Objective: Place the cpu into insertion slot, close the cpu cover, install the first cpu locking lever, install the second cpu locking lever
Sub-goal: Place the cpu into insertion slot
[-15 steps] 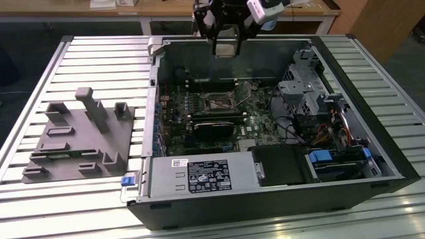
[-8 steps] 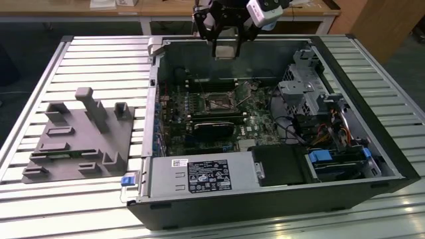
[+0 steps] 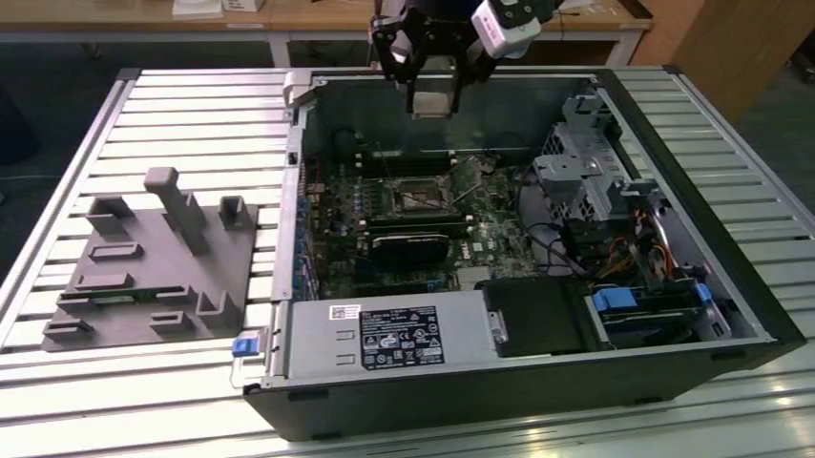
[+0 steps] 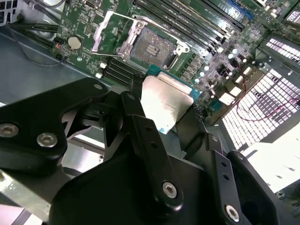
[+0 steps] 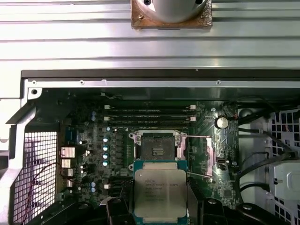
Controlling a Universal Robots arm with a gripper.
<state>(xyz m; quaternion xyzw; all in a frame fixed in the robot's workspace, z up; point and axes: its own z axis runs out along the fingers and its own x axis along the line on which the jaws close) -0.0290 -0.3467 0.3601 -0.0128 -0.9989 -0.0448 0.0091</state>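
My gripper [image 3: 433, 88] is shut on the cpu [image 3: 433, 102], a flat silver-topped square chip held by its edges high over the board in the open computer case. In the second wrist view the cpu [image 4: 166, 105] sits between the black fingers [image 4: 140, 126]. In the first wrist view the cpu [image 5: 159, 190] hangs just short of the insertion slot [image 5: 158, 146]. The insertion slot [image 4: 152, 47] is a dark square recess in the green board, uncovered, and it also shows in the exterior view [image 3: 414, 197]. The cpu cover [image 4: 108, 30] is swung open beside it. A thin locking lever [image 5: 197, 137] stands free.
A grey fixture block [image 3: 153, 267] lies on the slatted table at the exterior view's left. Inside the case are a power supply [image 3: 382, 339], a drive cage [image 3: 586, 172], cables [image 3: 624, 258], memory slots [image 5: 150, 117] and a black module [image 3: 410, 250] near the socket.
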